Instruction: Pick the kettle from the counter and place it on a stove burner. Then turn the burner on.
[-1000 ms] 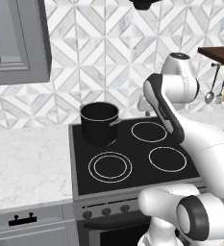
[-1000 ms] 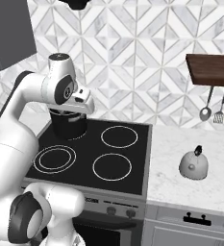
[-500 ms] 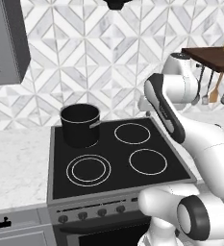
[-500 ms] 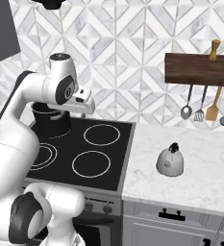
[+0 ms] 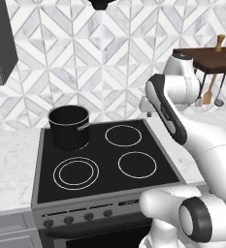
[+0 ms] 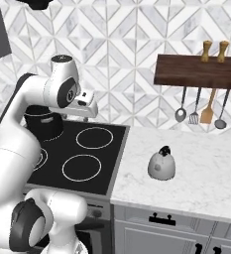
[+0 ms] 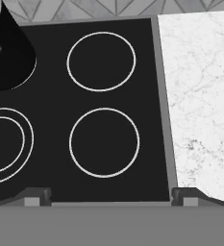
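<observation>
— Where's the kettle (image 6: 162, 165), and why aren't you on it?

— It stands upright on the counter (image 6: 206, 173), right of the cooktop (image 6: 75, 154) and well apart from me. My gripper (image 6: 89, 110) hangs high over the front edge of the stove, pointed down, so my hand camera looks straight onto the glass. My fingertips (image 7: 35, 196) sit wide apart with nothing between them — ready for a grab, I'd say, not yet reaching.

— Can you see the kettle from your hand?

— Only a dark curved sliver at the right edge over the marble; I take it for the kettle, but I can't be sure.

— Which burner will you use?

— The two single-ring burners on the right half look the natural choice. The front one (image 7: 104, 142) lies nearest the counter edge, so the carry would be short. None of the rings glows at present.

— Anything in the way?

— The black pot (image 5: 69, 127) fills the back-left burner, so that spot is taken. The double ring (image 5: 76, 172) at front left is free but farther from the kettle. Above the counter a dark wooden shelf (image 6: 199, 72) carries two small bottles (image 6: 214, 50), with utensils (image 6: 200, 106) hanging beneath it; they sit against the wall behind the kettle, so I'd judge a descent from above clears them. The knobs (image 5: 78, 218) run along the stove's front edge, below the glass — a low reach for later.
</observation>
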